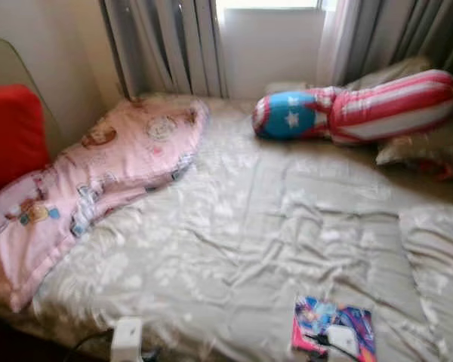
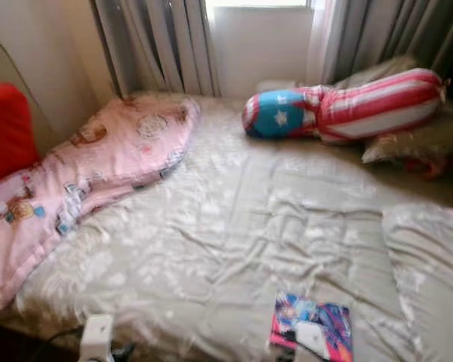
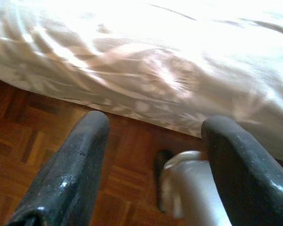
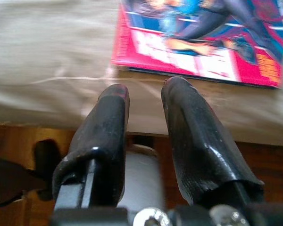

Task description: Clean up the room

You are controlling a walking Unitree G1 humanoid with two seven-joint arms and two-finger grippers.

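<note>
While nearly closed & empty, right gripper (image 4: 144,89) just short of comic book (image 4: 198,40) on bed (image 1: 234,226).

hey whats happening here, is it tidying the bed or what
The robot stands at the foot of a bed with a rumpled beige cover. Its right pincer sits at the bed's edge just short of a colourful book, fingers close together with a narrow gap, holding nothing. The left pincer is open near the bed's edge. A pink blanket and a striped bolster lie on the bed.
</note>
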